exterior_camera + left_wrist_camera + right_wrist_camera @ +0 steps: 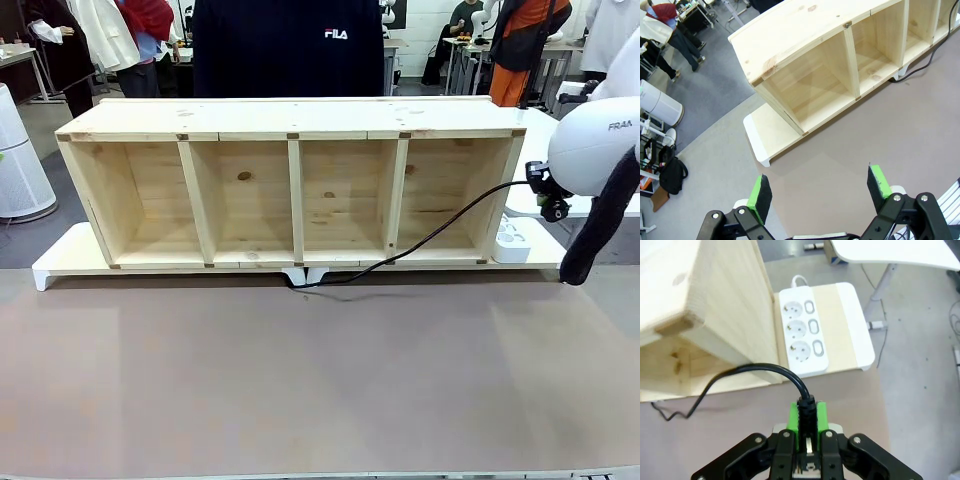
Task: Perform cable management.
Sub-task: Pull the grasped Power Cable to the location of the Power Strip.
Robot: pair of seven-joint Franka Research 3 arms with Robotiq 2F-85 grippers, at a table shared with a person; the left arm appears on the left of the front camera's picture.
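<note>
Where the bench (300, 380) runs toward its far edge, entries as follows:

- Wooden shelf (300, 118), one; lies on its side with four open compartments, counted in the front view.
- White platform (60, 265), one; sits under the shelf and juts past both of its ends. The left wrist view gives its rounded left corner.
- Power strip (802, 332), one, white; rests on the platform's right end, just beside the shelf's right side. The right wrist view counts three sockets and three switches, whereas the front view gives a partly hidden white block.
- Cable (430, 235), one, black. It rises from the bench just in front of the platform's middle and crosses the lower front of the fourth compartment. From there it climbs past the shelf's right end to the right gripper (807, 414).
- Plug (806, 405), one; pinched upright between the right gripper's green pads, jaws clamped on it, above the bench's right side.
- Left gripper (819, 187), one; fingers spread wide with nothing between them, above bare bench near the platform's left end
</note>
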